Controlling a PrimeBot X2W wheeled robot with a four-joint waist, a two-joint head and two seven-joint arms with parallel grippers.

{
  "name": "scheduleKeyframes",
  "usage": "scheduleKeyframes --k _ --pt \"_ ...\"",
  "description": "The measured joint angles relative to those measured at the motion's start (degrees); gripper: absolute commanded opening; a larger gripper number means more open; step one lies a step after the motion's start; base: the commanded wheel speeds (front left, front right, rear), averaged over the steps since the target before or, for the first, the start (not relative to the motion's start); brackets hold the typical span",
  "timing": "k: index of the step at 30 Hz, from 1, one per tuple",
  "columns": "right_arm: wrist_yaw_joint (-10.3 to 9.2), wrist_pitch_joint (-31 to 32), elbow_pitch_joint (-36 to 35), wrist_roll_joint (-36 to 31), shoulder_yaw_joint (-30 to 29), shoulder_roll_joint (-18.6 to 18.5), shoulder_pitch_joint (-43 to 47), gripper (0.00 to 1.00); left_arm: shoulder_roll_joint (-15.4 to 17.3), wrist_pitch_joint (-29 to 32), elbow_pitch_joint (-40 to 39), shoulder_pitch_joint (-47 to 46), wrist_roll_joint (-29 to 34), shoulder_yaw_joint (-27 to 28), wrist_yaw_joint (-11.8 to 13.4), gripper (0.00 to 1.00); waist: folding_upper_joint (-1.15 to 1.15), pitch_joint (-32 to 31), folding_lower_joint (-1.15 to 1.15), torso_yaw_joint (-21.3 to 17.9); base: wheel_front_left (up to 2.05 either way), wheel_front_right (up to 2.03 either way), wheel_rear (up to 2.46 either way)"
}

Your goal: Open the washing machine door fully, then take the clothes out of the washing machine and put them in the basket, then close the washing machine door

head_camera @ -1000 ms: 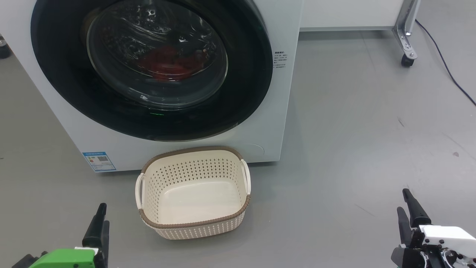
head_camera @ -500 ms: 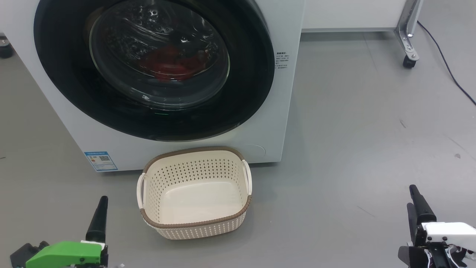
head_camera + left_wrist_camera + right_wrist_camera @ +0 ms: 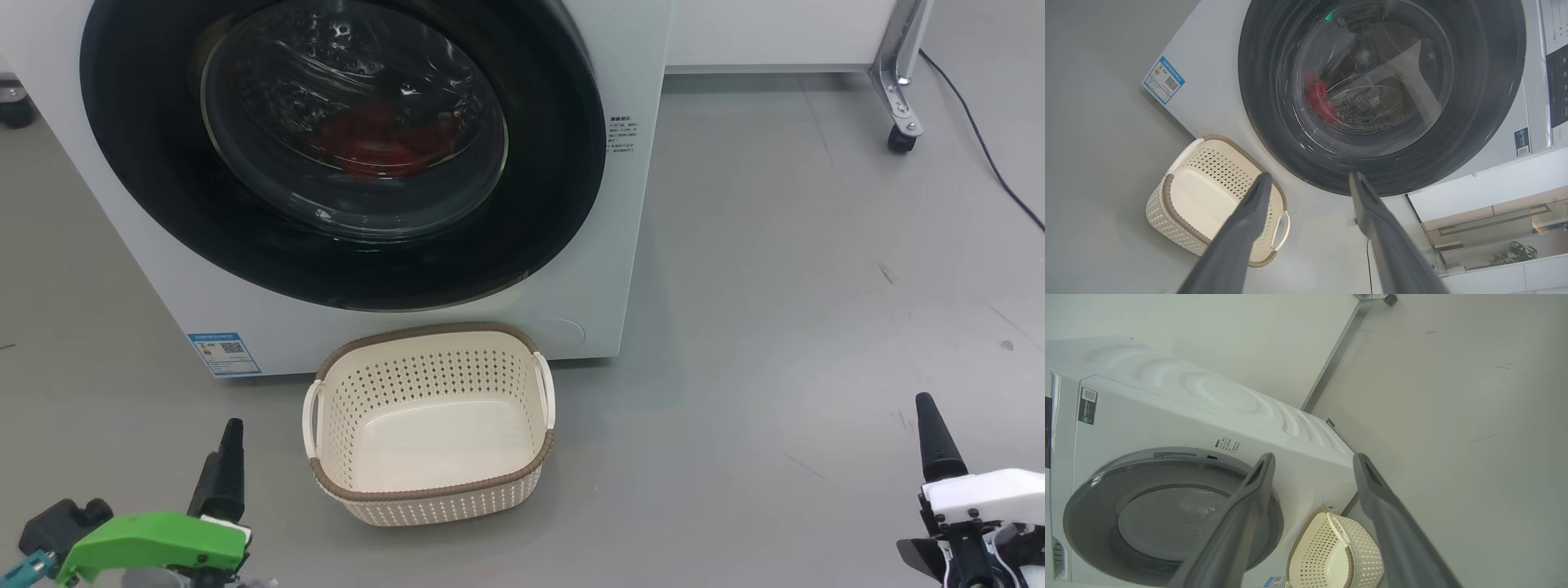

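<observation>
Two grippers, the left gripper (image 3: 1308, 176) and the right gripper (image 3: 1312, 457), hover low with fingers spread and empty, well short of the empty basket (image 3: 424, 492) on the floor. Beyond it, the washing machine door (image 3: 539, 204) sits slightly ajar on the washing machine (image 3: 204, 318), with red clothes (image 3: 380, 147) behind its glass. Step in hand: opening. Next, a gripper likely must reach the door's rim.

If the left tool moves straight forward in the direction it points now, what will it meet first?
The left tool would probably meet the washing machine door, at its black rim; the basket lies aside. Depth is unclear.
</observation>
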Motion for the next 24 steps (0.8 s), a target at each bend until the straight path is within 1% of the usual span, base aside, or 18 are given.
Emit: scheduleKeyframes --k 4,5,12,19,24 --pt "-0.77 -0.76 -0.26 -3.98 1.49 -1.14 -0.01 1.00 0.74 -0.66 -0.08 -0.26 3.69 -1.41 0.89 1.00 0.00 -0.02 0.00 0.04 0.00 0.00 0.00" --pt "-1.15 -1.21 -0.36 -5.71 2.02 -1.59 -0.01 1.00 1.10 -0.80 -0.09 -0.27 5.99 -1.90 1.52 1.00 0.00 -0.03 0.00 0.06 0.00 0.00 0.00" --pt "-2.56 -2.33 -0.67 -11.94 4.49 -2.72 -0.01 1.00 2.05 -1.89 -0.22 -0.51 12.85 -4.24 3.70 1.00 0.00 -0.06 0.00 0.14 0.00 0.00 0.00" --pt "-3.93 -3.47 -0.81 -16.82 6.82 -3.13 -0.02 1.00 2.41 -3.08 -0.82 -1.38 18.30 -6.02 4.60 1.00 0.00 -0.12 0.00 0.22 0.00 0.00 0.00" --pt "-4.52 -4.27 -0.83 -19.95 8.24 -3.14 -0.02 1.00 2.41 -3.94 -0.93 -1.38 22.01 -7.23 5.33 1.00 0.00 -0.22 0.00 0.28 0.00 0.00 0.00"
